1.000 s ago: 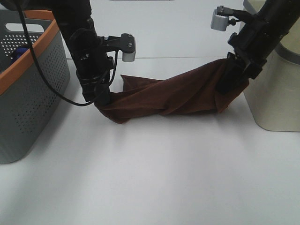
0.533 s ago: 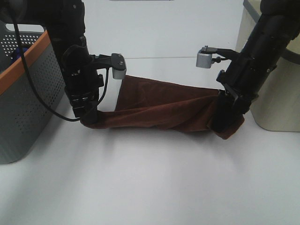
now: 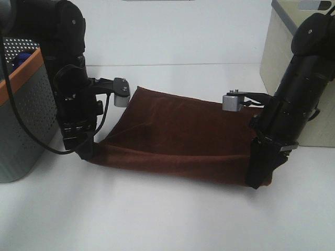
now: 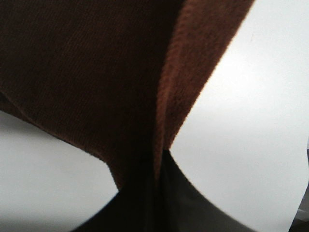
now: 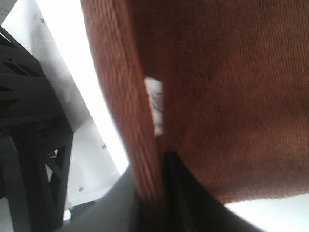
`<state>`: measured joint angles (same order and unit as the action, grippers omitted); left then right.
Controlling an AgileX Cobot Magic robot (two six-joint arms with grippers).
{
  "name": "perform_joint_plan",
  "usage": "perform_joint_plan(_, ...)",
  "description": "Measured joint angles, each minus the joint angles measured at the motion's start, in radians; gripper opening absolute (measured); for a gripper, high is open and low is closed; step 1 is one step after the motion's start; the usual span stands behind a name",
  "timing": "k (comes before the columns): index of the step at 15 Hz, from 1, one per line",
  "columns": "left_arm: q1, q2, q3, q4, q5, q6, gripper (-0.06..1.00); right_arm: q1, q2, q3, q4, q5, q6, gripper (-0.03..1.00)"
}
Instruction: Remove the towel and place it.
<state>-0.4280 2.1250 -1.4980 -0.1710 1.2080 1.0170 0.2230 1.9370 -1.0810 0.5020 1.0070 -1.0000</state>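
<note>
A dark brown towel (image 3: 178, 133) lies stretched across the white table between my two grippers. My left gripper (image 3: 86, 151) is shut on the towel's near left corner, low at the table. My right gripper (image 3: 257, 180) is shut on its near right corner, also low. The left wrist view shows the towel (image 4: 96, 72) pinched in the jaws. The right wrist view shows the towel (image 5: 217, 96) with a small white label (image 5: 154, 104) held in the jaws.
A grey basket with an orange rim (image 3: 23, 104) stands at the left edge, close behind my left arm. A beige bin (image 3: 285, 57) stands at the right, behind my right arm. The white table (image 3: 167, 219) runs toward the front.
Both grippers have moved toward the front and apart, pulling the towel out from a bunched twist into a flatter, spread sheet.
</note>
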Motion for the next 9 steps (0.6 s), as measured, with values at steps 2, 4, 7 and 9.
perform_joint_plan(2, 0.0, 0.0, 0.011, 0.004, 0.001, -0.02, 0.13, 0.0, 0.0, 0.002, 0.035, -0.008, 0.152, 0.46)
perform_joint_plan(4, 0.0, 0.0, 0.011, 0.005, 0.001, -0.051, 0.32, 0.0, 0.0, 0.002, 0.036, -0.011, 0.278, 0.68)
perform_joint_plan(7, 0.0, 0.0, 0.011, 0.005, 0.001, -0.123, 0.51, 0.0, 0.0, 0.002, 0.033, -0.011, 0.336, 0.78)
perform_joint_plan(9, 0.0, 0.0, 0.011, 0.005, -0.013, -0.185, 0.53, 0.0, 0.0, 0.002, 0.033, -0.011, 0.37, 0.79)
